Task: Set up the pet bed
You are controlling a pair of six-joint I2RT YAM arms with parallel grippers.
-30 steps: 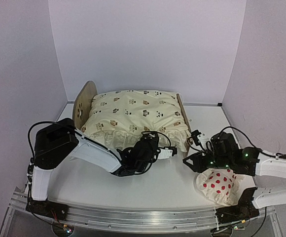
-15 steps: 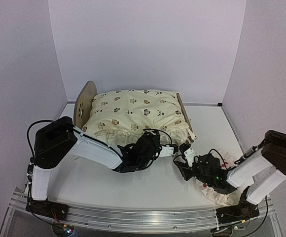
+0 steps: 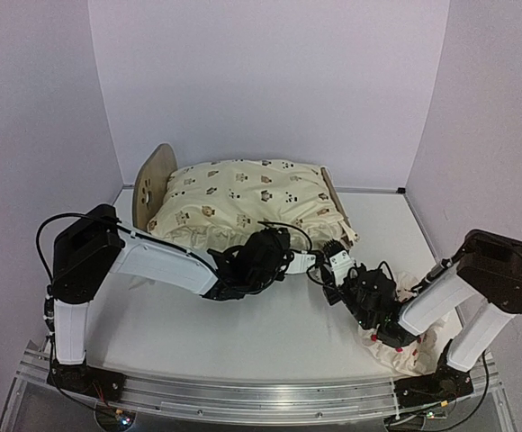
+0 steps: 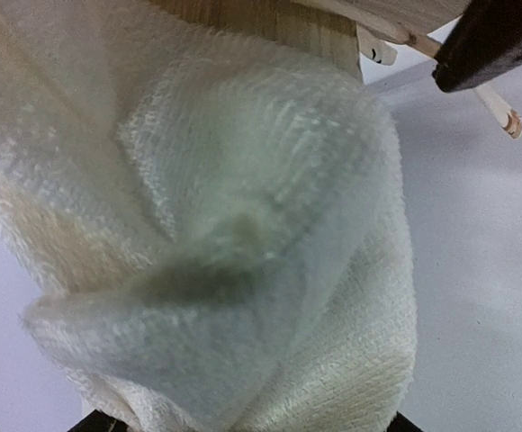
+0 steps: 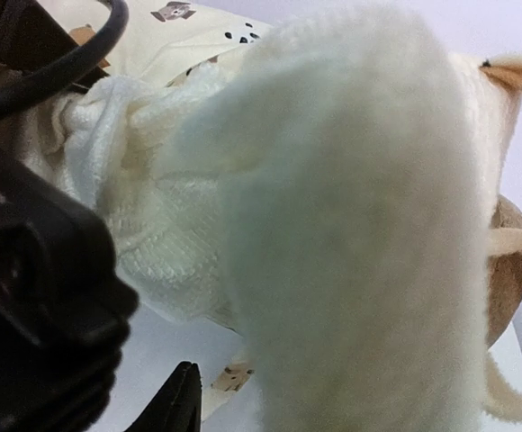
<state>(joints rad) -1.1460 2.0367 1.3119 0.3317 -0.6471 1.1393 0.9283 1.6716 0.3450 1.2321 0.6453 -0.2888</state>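
Note:
The pet bed [image 3: 152, 184] stands at the back of the table, its plywood end boards showing left and right; its base is hidden. A cream animal-print cushion [image 3: 243, 198] is piled on it. My left gripper [image 3: 285, 258] is shut on the cushion's fleecy front edge, and that white fleece [image 4: 243, 225] fills the left wrist view under a strip of bed wood [image 4: 270, 18]. My right gripper [image 3: 333, 270] is right beside it at the same edge. Fleece [image 5: 351, 225] lies between its jaws, and the one visible finger [image 5: 175, 405] stands apart from the cloth.
A red-dotted white pillow [image 3: 405, 355] lies at the front right, mostly under my right arm. Purple walls close in the table on three sides. The two grippers are almost touching, with the left one's cable [image 5: 54, 72] looping close to the right wrist camera.
My right arm left the pillow and swung left to the cushion's front edge, beside the left gripper. The cushion lies nearly as before on the bed.

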